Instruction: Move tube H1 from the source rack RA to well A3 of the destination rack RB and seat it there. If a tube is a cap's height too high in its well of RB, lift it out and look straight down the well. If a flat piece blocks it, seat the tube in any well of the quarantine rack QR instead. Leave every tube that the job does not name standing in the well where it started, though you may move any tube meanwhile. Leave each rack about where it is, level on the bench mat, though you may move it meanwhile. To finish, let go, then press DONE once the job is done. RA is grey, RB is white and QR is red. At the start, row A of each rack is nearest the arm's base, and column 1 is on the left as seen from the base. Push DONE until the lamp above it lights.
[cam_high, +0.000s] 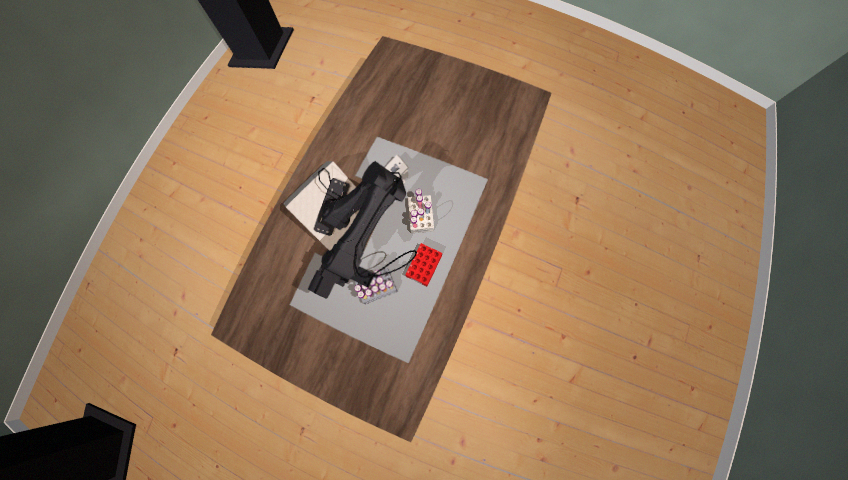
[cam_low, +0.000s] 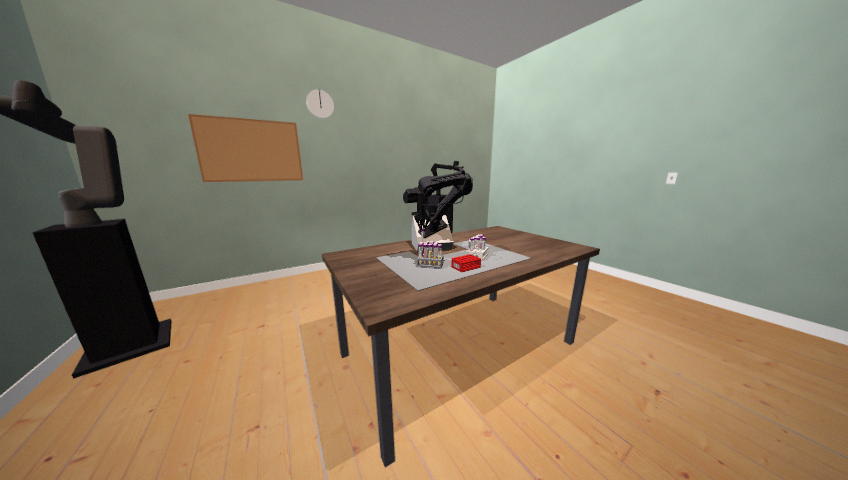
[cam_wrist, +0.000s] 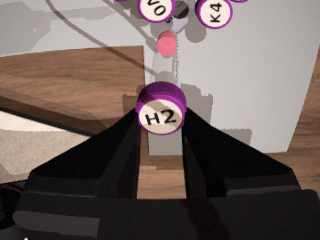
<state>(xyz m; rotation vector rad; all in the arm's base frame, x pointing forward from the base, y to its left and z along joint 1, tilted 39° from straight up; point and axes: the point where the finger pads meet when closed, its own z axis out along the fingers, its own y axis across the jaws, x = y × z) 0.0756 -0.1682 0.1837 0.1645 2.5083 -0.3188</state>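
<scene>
My gripper is shut on tube H2, whose purple-rimmed cap faces the wrist camera; its pink lower end points towards the grey rack. The grey rack RA holds several purple-capped tubes, beside and below the gripper. In the wrist view, the caps V0 and K4 stand at the top edge, with a dark open well between them. I cannot make out H1's label. The white rack RB holds several tubes and has open wells; A3 cannot be told.
The red rack QR shows no tubes and sits between RA and RB, farther from the base. The white button box is partly beside the arm, near the mat's far end from RA. Arm cables hang over the mat near RA.
</scene>
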